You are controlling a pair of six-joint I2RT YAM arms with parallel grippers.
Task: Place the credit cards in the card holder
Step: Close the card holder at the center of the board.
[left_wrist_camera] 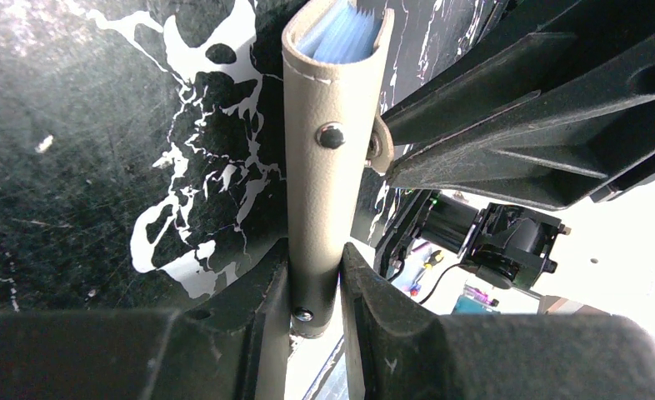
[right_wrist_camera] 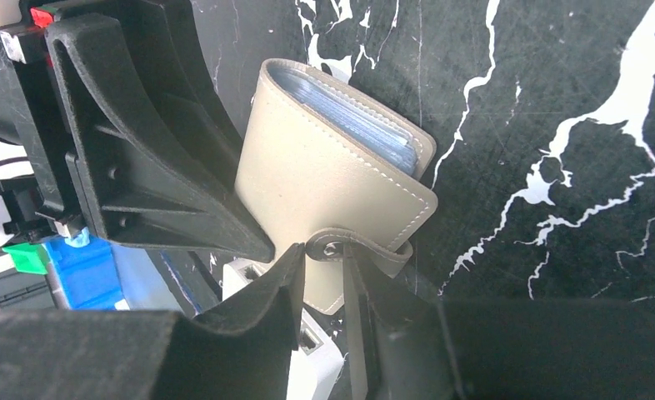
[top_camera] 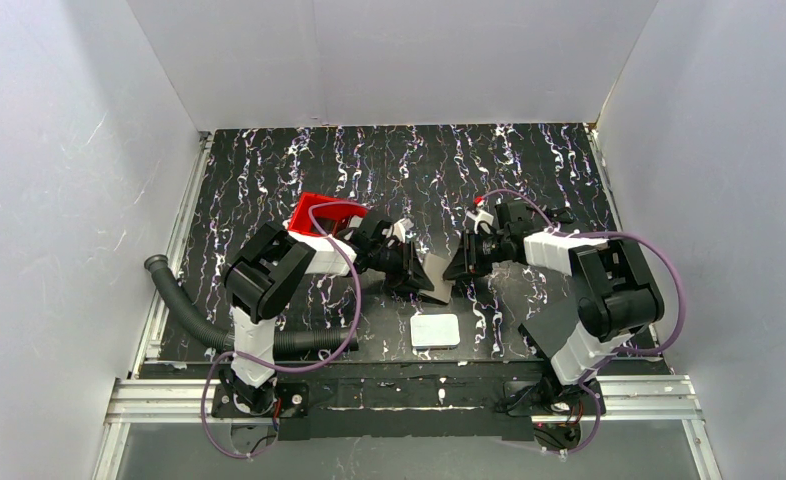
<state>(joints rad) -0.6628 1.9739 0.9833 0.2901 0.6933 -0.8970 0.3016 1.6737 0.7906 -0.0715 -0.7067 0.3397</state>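
Taupe stitched leather fills the narrow gap of the left gripper (left_wrist_camera: 316, 267): its jaws are pinched onto the lower edge of the card holder (left_wrist_camera: 328, 183), which stands edge-on between them in the left wrist view, with a finger (left_wrist_camera: 253, 292) against each face. The right gripper (right_wrist_camera: 324, 254) has its jaws drawn almost together on the holder's strap (right_wrist_camera: 374, 248), right at the snap stud (right_wrist_camera: 332, 248), and the holder's lower corner shows behind them through the gap. Pale blue credit cards (right_wrist_camera: 353, 117) sit stacked inside the holder, with only their edges showing at its open mouth. That mouth points toward 12 o'clock in the left wrist view and toward 1 o'clock in the right wrist view. From above, the two grippers meet nose to nose near the middle of the black, white-veined table (top_camera: 269, 160). The holder shows between them as a tilted grey wedge; whether it touches the table cannot be told. A white slab (top_camera: 435, 330) lies flat at 6 o'clock from the holder, near it but apart. A red tray (top_camera: 314, 208) sits at 10 o'clock from the left gripper, partly behind that arm. A black ribbed hose (top_camera: 184, 303) curves along the table's edge at 8 o'clock.
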